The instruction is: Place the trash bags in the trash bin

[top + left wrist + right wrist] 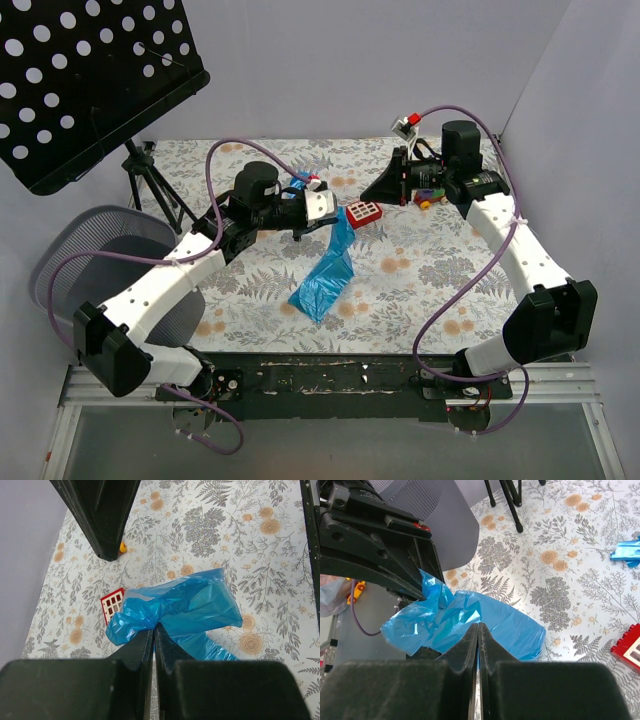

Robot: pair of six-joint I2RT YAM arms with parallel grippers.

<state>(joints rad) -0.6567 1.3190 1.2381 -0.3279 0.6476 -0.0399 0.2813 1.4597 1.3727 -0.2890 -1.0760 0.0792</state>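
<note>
Reaching for the held bag with the right gripper looks like the step in hand. Nearest the arm bases, the thin, crinkly trash bag of bright blue plastic film (323, 280) hangs in a long fold, and its lower end seems to reach the flowered table (430, 290). Its top is bunched in the left gripper (154, 629), whose fingers are pressed together on the film. Well off to the left sits the round, dark grey wire-mesh trash bin (70, 250), partly under that arm (its mouth is hard to make out). Farther on, just beside the small red plastic toy block (362, 213), the right gripper (478, 627) is closed too. The left wrist view shows it apart from the bag, holding nothing. Next, I judge, the left arm must swing the bag leftward over the bin's rim before letting go.
</note>
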